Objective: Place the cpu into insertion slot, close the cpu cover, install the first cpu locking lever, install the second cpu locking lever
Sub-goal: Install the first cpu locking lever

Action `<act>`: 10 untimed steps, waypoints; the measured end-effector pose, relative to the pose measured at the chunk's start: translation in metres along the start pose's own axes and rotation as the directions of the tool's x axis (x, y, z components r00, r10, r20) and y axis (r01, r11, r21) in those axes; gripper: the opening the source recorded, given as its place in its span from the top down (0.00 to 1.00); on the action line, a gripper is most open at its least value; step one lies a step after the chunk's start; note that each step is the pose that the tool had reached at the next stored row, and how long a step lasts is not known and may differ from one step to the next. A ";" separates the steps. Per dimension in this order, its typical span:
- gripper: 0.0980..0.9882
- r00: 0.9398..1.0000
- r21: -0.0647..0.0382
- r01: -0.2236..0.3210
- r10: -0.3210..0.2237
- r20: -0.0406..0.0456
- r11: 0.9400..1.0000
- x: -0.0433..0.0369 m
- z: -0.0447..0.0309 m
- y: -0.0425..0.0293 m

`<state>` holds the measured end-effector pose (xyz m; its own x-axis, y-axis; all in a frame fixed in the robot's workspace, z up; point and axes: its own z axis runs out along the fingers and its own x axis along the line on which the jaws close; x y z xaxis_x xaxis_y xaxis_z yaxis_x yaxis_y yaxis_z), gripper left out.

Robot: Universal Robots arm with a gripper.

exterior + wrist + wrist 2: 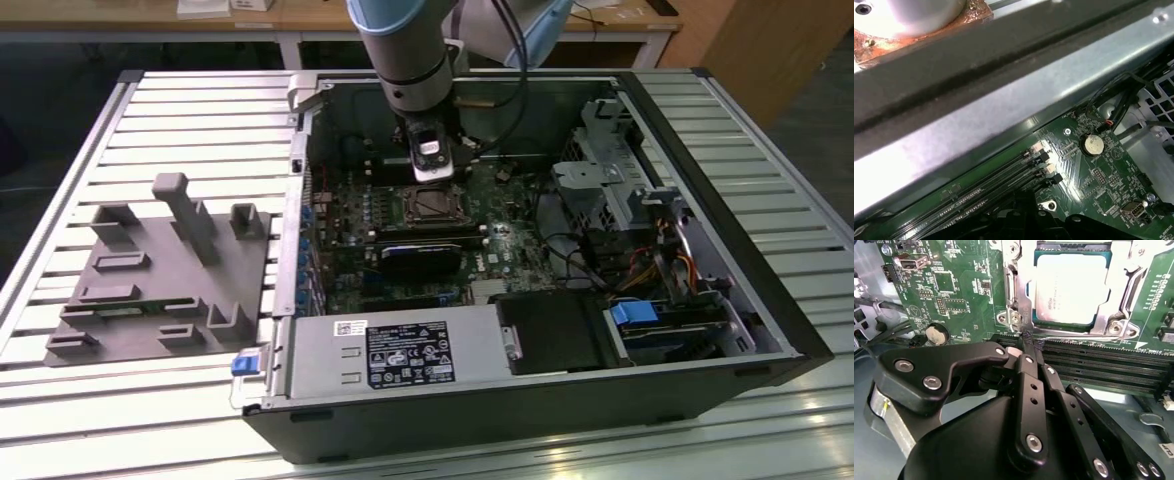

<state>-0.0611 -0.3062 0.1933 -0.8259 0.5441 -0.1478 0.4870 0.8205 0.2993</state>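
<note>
Your claw (1027, 347) has its fingers (1029, 390) pressed together, tips meeting, with nothing clearly pinched between them. A thin dark wisp sits at the very tip, and you cannot tell what it is.

The relation to work from is this: the cpu (1069, 287) lies straight ahead of the claw tips, just past them and a little off to one side. It sits flat in the slot (430, 205), pale face up. The cover (1015, 290) lies down around it as a silver frame, and the chip shows through the cut-out. The tips are nearest the frame's near corner, beside the screw there, close to the metal but not visibly touching it.

Under the tips run the memory slots (1104, 365). Their long axis lies across the claw's line of reach, parallel to the near edge of the cover. Any reach toward the cpu therefore goes over that first slot and onto the frame.

In the exterior view, the claw (433, 172) hangs just beside the slot, inside the case (694, 230) on the worktop (174, 110).

Whether the levers are hooked down cannot be told.
</note>
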 end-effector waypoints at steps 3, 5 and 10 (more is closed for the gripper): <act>1.00 1.000 0.004 0.006 -0.006 0.002 1.000 0.0001 0.0011 -0.0004; 1.00 1.000 0.006 0.008 -0.008 0.002 1.000 0.0001 0.0017 -0.0005; 1.00 1.000 0.007 0.012 -0.012 0.002 1.000 -0.0008 0.0028 -0.0001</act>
<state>-0.0597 -0.3062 0.1908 -0.8310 0.5348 -0.1530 0.4792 0.8279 0.2914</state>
